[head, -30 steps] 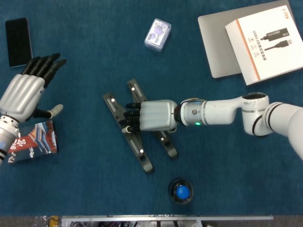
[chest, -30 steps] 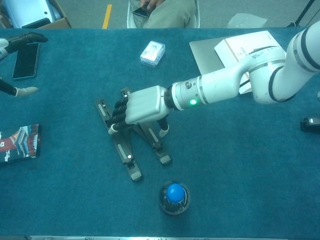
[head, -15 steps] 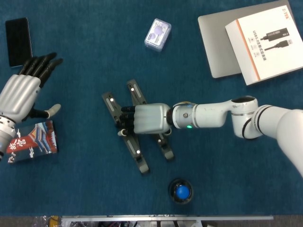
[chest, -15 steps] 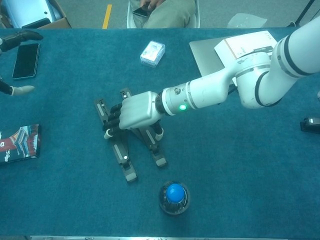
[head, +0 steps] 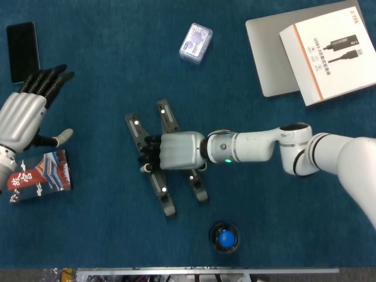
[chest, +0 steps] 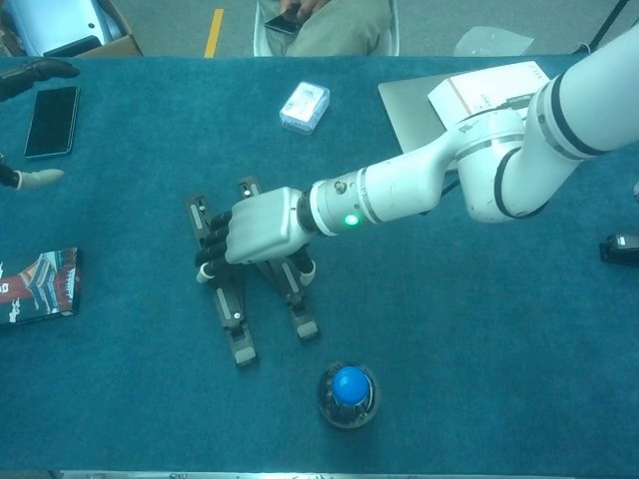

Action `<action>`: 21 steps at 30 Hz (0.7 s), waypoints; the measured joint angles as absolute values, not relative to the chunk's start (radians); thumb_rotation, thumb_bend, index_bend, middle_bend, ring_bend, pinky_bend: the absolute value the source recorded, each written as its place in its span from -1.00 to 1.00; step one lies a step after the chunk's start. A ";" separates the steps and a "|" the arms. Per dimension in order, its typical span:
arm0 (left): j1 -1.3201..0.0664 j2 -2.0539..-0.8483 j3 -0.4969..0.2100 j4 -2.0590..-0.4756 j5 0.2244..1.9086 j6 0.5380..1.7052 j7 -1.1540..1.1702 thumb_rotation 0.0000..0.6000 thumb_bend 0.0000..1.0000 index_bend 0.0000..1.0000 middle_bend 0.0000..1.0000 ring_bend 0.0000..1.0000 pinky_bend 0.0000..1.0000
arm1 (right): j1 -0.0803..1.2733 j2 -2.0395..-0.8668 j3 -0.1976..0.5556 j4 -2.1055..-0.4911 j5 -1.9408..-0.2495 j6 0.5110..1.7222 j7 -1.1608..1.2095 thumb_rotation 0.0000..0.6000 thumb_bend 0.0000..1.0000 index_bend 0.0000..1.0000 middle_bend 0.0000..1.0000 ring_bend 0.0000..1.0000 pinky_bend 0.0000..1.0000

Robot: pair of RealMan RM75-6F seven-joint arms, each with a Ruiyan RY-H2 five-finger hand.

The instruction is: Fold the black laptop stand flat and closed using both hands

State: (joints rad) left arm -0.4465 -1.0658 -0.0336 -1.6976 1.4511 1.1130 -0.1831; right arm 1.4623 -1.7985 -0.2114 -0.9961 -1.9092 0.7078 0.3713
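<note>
The black laptop stand (head: 163, 198) lies on the blue cloth with its two bars spread in a narrow V, also plain in the chest view (chest: 237, 324). My right hand (head: 176, 151) lies palm down across both bars. Its fingers curl over the left bar and its thumb tucks beside the right bar, gripping the stand (chest: 258, 228). My left hand (head: 23, 114) hovers at the far left, fingers apart and holding nothing, well away from the stand. The chest view catches only the fingertips of the left hand (chest: 35, 70).
A black phone (head: 22, 51) lies far left and a printed packet (head: 38, 176) sits below my left hand. A small clear box (head: 195, 42) is beyond the stand. A silver laptop (head: 270, 53) bears a white box (head: 329, 50). A bottle with a blue cap sits near.
My right hand has slid left with the stand under it, and the near ends of its bars have swung left with the hand. My left hand has drifted slightly further left.
</note>
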 measured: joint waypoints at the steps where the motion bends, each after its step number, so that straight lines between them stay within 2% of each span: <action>1: -0.445 -1.066 -0.034 -1.697 1.452 1.113 -0.184 1.00 -0.50 -1.00 -1.00 -1.00 -1.00 | 1.465 -1.800 -0.211 -0.996 -1.911 0.710 0.371 1.00 -1.00 -1.00 -1.00 -1.00 -0.95; 21: -0.431 -1.058 -0.038 -1.701 1.459 1.127 -0.209 1.00 -0.50 -1.00 -1.00 -1.00 -1.00 | 1.508 -1.846 -0.220 -0.971 -1.913 0.704 0.413 1.00 -1.00 -1.00 -0.97 -1.00 -0.95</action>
State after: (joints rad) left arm -0.4310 -1.0579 -0.0383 -1.7007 1.4590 1.1271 -0.2090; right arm 1.5078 -1.8458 -0.2200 -0.9711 -1.9134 0.7041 0.4129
